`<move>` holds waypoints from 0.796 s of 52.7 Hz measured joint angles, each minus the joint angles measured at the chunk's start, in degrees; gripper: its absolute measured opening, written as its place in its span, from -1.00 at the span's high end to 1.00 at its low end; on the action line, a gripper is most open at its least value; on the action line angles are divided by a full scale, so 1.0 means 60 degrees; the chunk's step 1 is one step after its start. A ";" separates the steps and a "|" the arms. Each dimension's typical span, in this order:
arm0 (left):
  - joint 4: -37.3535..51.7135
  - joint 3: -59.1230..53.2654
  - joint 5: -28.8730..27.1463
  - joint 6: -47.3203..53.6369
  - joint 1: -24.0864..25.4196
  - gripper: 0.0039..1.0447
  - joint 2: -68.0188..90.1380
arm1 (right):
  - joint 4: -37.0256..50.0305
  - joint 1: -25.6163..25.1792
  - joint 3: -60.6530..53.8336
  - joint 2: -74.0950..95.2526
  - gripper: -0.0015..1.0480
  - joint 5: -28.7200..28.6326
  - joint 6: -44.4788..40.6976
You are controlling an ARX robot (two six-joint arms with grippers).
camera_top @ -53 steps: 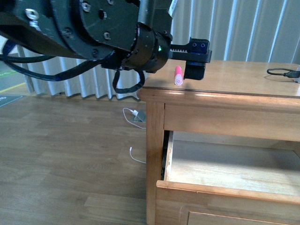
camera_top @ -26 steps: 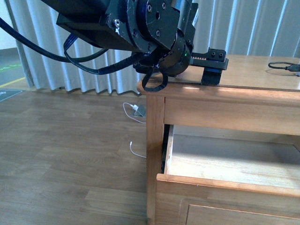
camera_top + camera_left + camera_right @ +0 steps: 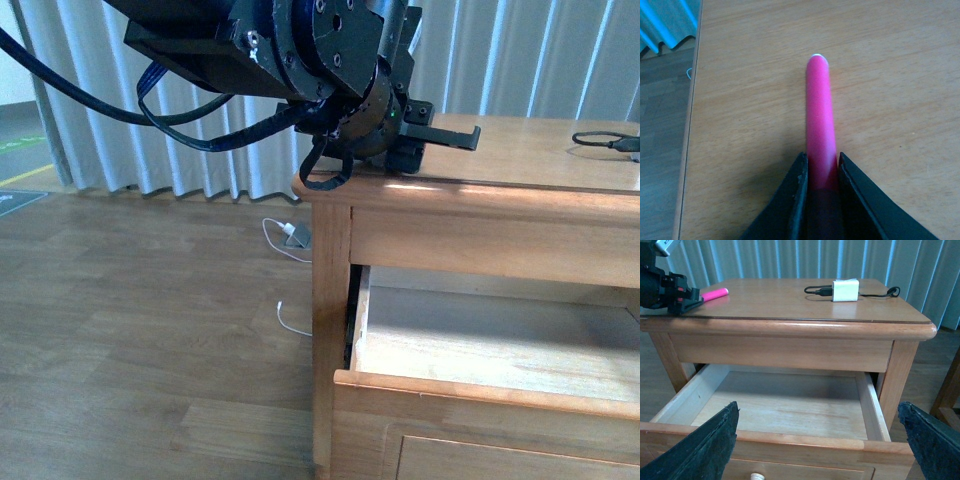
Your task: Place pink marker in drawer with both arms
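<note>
Two views showed the pink marker (image 3: 819, 115), which the left arm (image 3: 300, 60) hid in the front view; it lay on the cabinet top (image 3: 890, 75), one end pinched by the left gripper (image 3: 820, 162); the right wrist view showed the whole drawer (image 3: 765, 439) pulled open, only its pale wooden floor inside; the right gripper (image 3: 817, 407) was spread wide before it.

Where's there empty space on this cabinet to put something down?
The open drawer is bare inside, wall to wall. On the cabinet top, the middle stretch between the pink marker and the white box is free. The left corner is crowded: the left gripper grips the marker there. The box's black cable clutters the right side.
</note>
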 joint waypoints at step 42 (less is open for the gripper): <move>0.1854 -0.4903 0.3712 0.1260 -0.0557 0.73 -0.3413 | 0.0000 0.0000 0.0000 -0.0004 -0.84 0.0000 0.0000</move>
